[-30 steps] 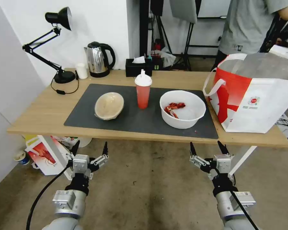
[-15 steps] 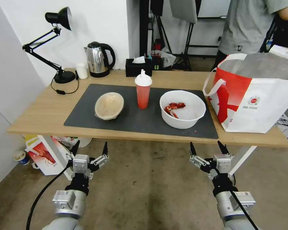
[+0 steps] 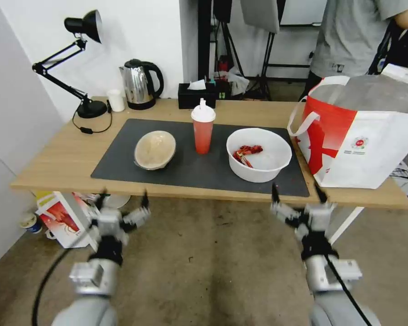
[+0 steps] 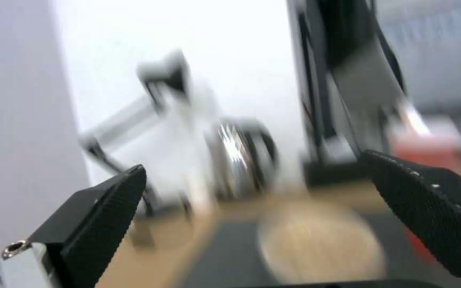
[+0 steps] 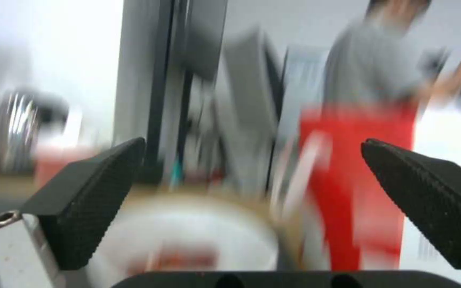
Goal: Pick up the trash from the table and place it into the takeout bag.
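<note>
On the table's (image 3: pixel 59 158) dark grey mat (image 3: pixel 199 167) stand a beige oval bowl (image 3: pixel 154 150), a red drink cup (image 3: pixel 203 128) with a white domed lid, and a white round bowl (image 3: pixel 259 154) holding red scraps. The takeout bag (image 3: pixel 362 131), white with red, stands at the table's right end. My left gripper (image 3: pixel 122 199) is open in front of the table's front edge, ahead of the beige bowl (image 4: pixel 316 240). My right gripper (image 3: pixel 297 192) is open at the front edge, before the white bowl (image 5: pixel 188 236) and the bag (image 5: pixel 358 188).
At the back of the table stand a black desk lamp (image 3: pixel 79 59), a steel kettle (image 3: pixel 139 84), a small white cup (image 3: pixel 116 100) and a black tissue box (image 3: pixel 196 95). A smaller printed bag (image 3: pixel 63 222) sits on the floor under the left end. A person stands behind the bag.
Both arms have risen toward the table's front edge, still open; the right gripper climbed more. Nothing on the table has moved.
</note>
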Robot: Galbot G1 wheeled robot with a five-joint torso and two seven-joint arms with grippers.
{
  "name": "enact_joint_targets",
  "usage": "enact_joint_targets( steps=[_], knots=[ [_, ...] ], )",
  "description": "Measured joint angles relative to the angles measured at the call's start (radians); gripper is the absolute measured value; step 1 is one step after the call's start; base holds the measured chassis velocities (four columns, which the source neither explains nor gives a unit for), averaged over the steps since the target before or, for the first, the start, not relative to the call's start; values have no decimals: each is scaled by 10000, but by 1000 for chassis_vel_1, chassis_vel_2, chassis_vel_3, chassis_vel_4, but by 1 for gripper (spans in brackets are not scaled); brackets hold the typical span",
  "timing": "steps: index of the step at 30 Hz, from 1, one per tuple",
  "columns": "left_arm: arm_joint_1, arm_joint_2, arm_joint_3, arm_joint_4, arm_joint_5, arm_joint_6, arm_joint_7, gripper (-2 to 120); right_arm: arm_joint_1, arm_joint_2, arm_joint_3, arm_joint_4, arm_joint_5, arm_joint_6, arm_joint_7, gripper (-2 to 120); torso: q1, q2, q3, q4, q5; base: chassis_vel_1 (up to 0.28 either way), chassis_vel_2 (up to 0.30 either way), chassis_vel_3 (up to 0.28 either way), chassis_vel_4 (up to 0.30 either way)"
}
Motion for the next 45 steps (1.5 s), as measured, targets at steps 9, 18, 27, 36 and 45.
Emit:
enact_joint_targets(
  steps=[9, 18, 27, 36, 45],
  knots=[
    [-1933, -293, -537, -584, 185, -1535, 39, 100, 1083, -682, -469, 234, -277, 781, 815, 100, 1, 0, -1, 0, -2, 0, 0, 0, 0],
    [-1752, -226, -583, -698, 23, -1241, 448, 100, 746, -826, -562, 382, -2, 297, 715, 100, 1, 0, -2, 0, -1, 0, 0, 0, 0],
    [-1461, -18, -221, -707, -357, -635, 1121, 100, 204, -1202, -909, 482, 275, -586, 622, 100, 1, 2, -3, 0, -1, 0, 0, 0, 0],
    [-1404, 70, 43, -515, -500, -415, 1354, 100, 16, -1493, -1036, 388, 440, -773, 645, 100, 0, 3, -2, 0, -1, 0, 0, 0, 0],
    [-1391, 419, 114, -490, -750, -190, 1423, 100, 31, -1712, -1066, 418, 757, -985, 657, 100, 0, 2, -2, 0, -2, 0, 0, 0, 0]
  ],
)
